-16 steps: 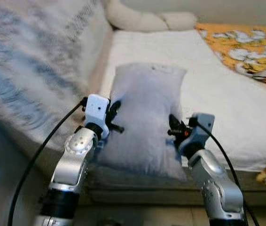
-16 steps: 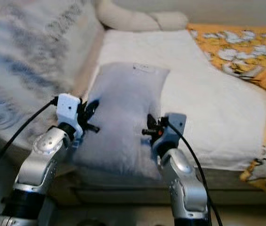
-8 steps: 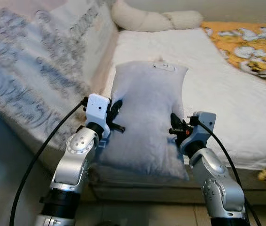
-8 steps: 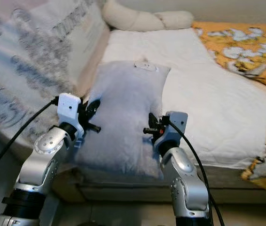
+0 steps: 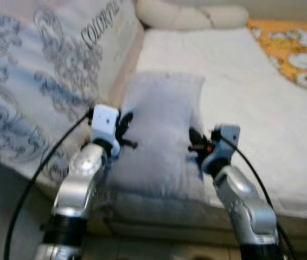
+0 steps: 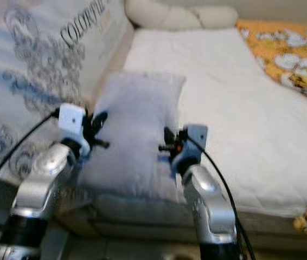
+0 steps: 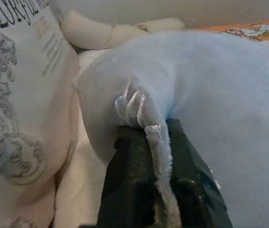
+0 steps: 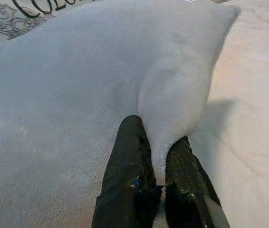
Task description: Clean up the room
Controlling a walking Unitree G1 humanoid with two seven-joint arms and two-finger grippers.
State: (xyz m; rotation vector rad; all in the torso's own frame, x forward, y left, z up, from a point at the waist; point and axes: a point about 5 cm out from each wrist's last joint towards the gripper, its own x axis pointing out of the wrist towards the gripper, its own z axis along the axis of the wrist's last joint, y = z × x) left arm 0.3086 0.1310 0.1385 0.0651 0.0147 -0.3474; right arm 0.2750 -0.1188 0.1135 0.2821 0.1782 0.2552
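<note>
Currently carrying step: left pincer [image 7: 156, 142] and right pincer [image 8: 159, 164] each clenched on a side edge of the pale blue pillow [image 5: 161, 130], held over the bed [image 5: 251, 81] edge. Next: set it toward the headboard, release evenly.

My left gripper [image 7: 156, 142] pinches a fold of the pale blue pillow [image 7: 220, 95] between its black fingers [image 7: 125, 175].

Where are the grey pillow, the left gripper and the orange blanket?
grey pillow [image 5: 161, 116]: left eye view, middle of its top face.
left gripper [image 7: 146, 142]: left wrist view, between fingertips pinching the pillow's edge.
orange blanket [image 6: 283, 46]: right eye view, patterned top surface.
</note>
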